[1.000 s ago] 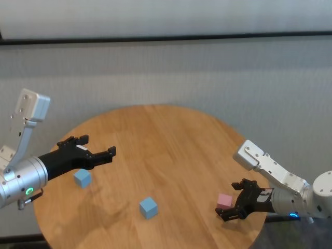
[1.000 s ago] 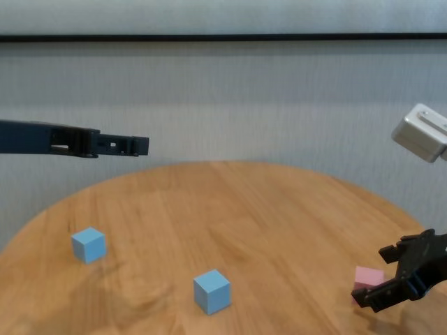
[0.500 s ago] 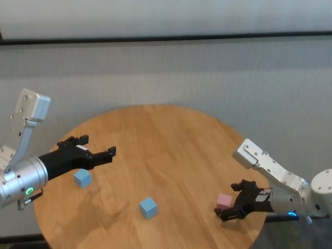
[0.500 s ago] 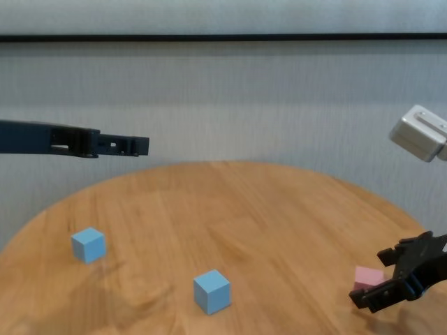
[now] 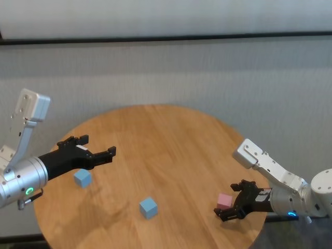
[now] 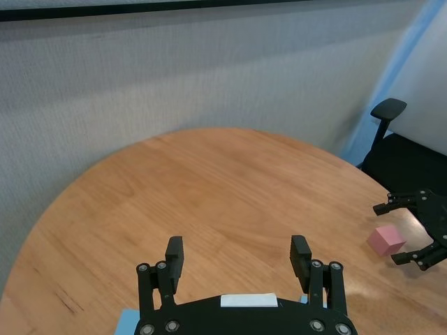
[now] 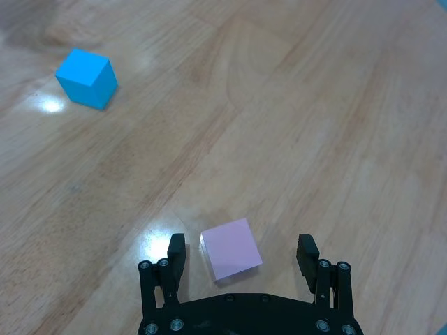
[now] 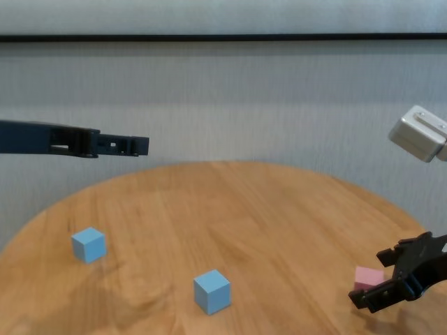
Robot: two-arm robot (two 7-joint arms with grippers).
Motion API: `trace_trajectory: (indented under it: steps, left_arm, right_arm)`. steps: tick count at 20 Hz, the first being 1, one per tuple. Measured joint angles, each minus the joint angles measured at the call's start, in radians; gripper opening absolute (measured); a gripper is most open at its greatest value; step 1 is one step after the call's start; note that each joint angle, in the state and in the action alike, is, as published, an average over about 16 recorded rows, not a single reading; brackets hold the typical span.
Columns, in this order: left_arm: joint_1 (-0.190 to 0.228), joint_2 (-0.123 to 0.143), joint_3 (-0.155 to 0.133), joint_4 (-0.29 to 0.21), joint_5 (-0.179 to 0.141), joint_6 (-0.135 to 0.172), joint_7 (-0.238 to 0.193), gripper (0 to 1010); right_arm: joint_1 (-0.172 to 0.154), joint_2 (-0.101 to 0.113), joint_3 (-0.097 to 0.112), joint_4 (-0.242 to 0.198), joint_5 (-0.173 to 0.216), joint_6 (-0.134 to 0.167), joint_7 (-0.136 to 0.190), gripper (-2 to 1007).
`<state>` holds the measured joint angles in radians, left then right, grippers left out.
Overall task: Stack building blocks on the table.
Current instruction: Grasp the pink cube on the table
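Observation:
A pink cube (image 5: 224, 201) lies on the round wood table (image 5: 166, 150) at its right side. My right gripper (image 5: 227, 201) is open around it, low over the table, one finger on each side; the right wrist view shows the pink cube (image 7: 231, 248) between the open fingers, not gripped. One light blue cube (image 5: 148, 207) lies near the front middle, also in the right wrist view (image 7: 86, 77). The other light blue cube (image 5: 82, 178) lies at the left. My left gripper (image 5: 98, 145) is open and empty, held above the left blue cube.
A grey wall runs behind the table. An office chair (image 6: 386, 112) stands beyond the table's far edge in the left wrist view. The table's middle and back hold nothing.
My right gripper has held still around the pink cube. The left arm and the cubes have not moved.

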<state>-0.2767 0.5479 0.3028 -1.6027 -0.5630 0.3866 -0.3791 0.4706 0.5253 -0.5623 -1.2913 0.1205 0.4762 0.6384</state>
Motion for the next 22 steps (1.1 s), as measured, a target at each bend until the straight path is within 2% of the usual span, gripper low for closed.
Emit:
trace_trajectory:
  steps: [5, 9, 22]
  left_arm:
    - [0.0, 0.0, 0.0, 0.0, 0.0, 0.0, 0.0, 1003]
    - [0.0, 0.0, 0.0, 0.0, 0.0, 0.0, 0.0, 1003]
    - [0.0, 0.0, 0.0, 0.0, 0.0, 0.0, 0.0, 1003]
  right_arm:
    - [-0.001, 0.0, 0.0, -0.002, -0.001, 0.0, -0.001, 949]
    - [-0.001, 0.001, 0.001, -0.003, -0.001, 0.0, -0.002, 873]
    - [-0.002, 0.001, 0.002, -0.006, -0.002, 0.0, -0.004, 497]
